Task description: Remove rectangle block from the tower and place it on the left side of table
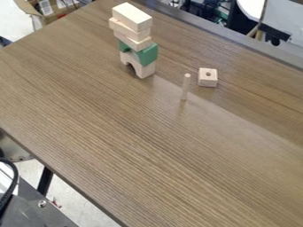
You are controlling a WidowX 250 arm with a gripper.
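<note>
A tower of blocks stands near the top of the wooden table (136, 133), left of the middle. On top lies a plain wood rectangle block (132, 17). Beneath it are two more plain wood blocks, the upper one (125, 30) turned slightly against the lower one (135, 42). Under these sits a green block (147, 54), resting on a plain wood arch block (142, 70) whose opening faces the camera.
Right of the tower, a thin wooden peg (186, 87) stands upright. Beyond it is a small wooden cube (207, 77) with holes. A cardboard box (49, 9) is off the table at the upper left; dark metal equipment (41, 204) lies beyond the lower left edge.
</note>
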